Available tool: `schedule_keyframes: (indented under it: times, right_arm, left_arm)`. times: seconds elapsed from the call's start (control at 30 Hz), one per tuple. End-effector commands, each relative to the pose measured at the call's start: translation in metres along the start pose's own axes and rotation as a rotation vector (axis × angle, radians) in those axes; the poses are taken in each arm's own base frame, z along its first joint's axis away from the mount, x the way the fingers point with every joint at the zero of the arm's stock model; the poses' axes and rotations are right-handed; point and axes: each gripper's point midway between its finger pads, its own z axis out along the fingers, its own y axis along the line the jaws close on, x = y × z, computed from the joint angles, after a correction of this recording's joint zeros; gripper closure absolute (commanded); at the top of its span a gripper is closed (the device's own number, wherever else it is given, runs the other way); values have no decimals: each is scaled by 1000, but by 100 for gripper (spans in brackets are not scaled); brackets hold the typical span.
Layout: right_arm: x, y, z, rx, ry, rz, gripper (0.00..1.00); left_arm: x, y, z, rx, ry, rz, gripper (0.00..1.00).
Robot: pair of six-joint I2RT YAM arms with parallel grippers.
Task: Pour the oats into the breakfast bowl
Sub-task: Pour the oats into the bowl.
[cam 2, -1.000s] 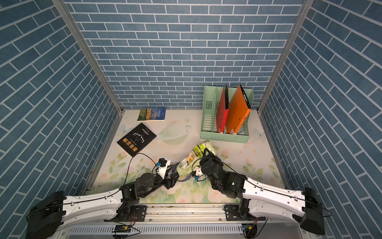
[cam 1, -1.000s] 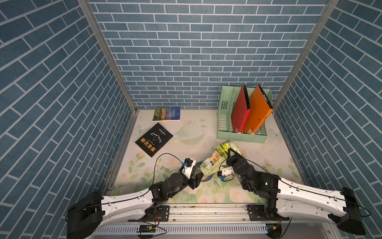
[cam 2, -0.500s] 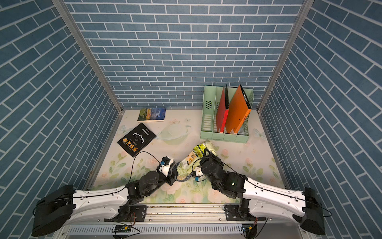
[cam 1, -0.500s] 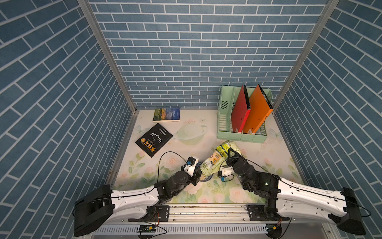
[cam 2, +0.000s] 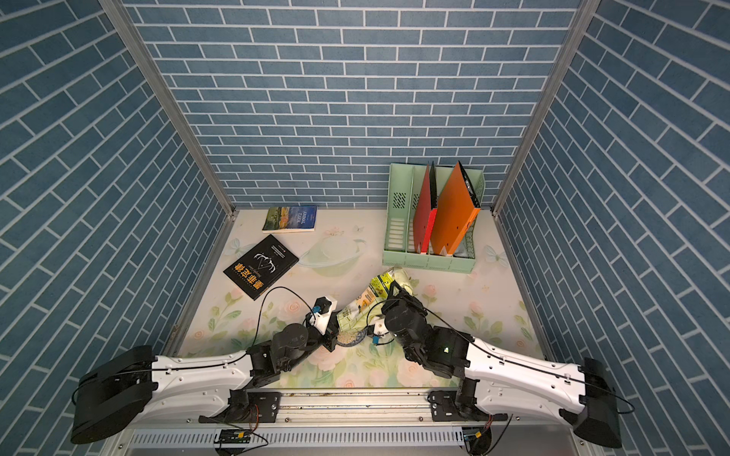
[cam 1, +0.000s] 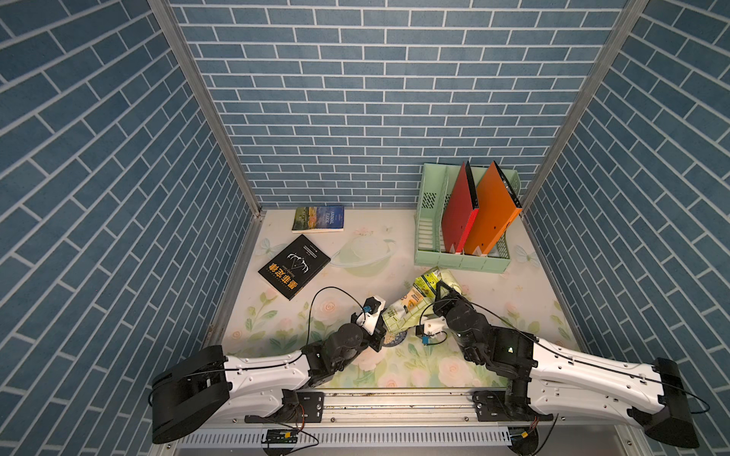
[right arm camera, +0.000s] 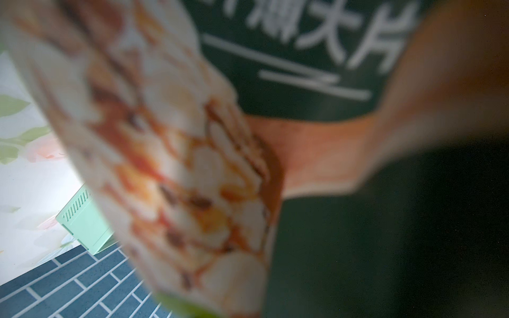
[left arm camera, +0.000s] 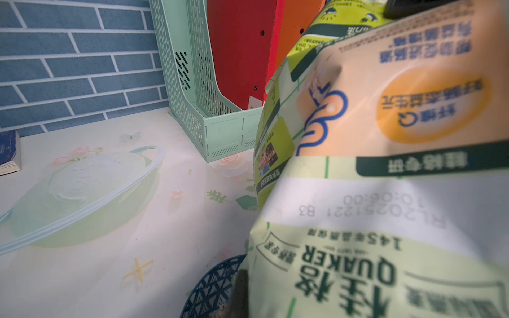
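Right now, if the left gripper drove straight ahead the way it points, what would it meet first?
The oat bag: it fills the wrist view just ahead of the left gripper, apparently pinched in it. The breakfast bowl sits just below.

- We find both top views bright, evenly lit and sharp; shadows are soft.
- We note the oats bag point(left arm camera: 385, 170) slightly blurred in the left wrist view.
- Right wrist view: badly blurred, half dark.

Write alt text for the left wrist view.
A pale-green oat bag, print upside down, fills much of the frame up close, partly hiding a blue patterned bowl. Behind, on the floral table, stands a mint file rack holding a red folder and an orange folder, before a brick wall.
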Motion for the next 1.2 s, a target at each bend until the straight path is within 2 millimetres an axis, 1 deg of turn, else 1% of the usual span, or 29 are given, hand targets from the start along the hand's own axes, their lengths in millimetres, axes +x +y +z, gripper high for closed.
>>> schedule_keyframes:
  times: [0.0,0.1,0.2,0.27,0.5,0.67,0.8,0.87,0.93,1.0,1.1,1.17]
  right_arm:
    - [32,-42,-11,102,64,169,100]
    - [32,-43,-11,102,65,167,100]
    - [29,-43,-10,100,60,159,100]
    - [26,-43,-11,100,48,150,100]
    - [19,-47,-11,105,36,136,100]
    - [21,-53,-13,117,38,140,100]
    - [21,-57,-14,123,37,139,100]
    - [19,-58,-13,124,33,134,100]
    - [17,-58,-12,125,28,127,100]
    - [17,-58,-12,125,33,129,100]
    - [20,-58,-13,128,36,139,100]
    - [18,-57,-13,124,31,134,100]
  left_arm:
    - [1,-10,1,62,5,-6,100]
    - [10,-10,3,60,30,-7,100]
    - [14,-8,8,46,46,-12,100]
    - [16,-2,11,15,54,-21,100]
    - [6,5,6,-6,0,-49,100]
    - [-1,9,0,-15,-26,-62,100]
    - [-2,14,-3,-24,-44,-87,100]
    - [2,9,-1,2,-30,-104,100]
    - [14,-3,8,57,33,-88,100]
    - [20,-2,15,37,72,-85,100]
    - [12,5,6,33,3,-130,100]
    - [17,3,5,48,20,-130,100]
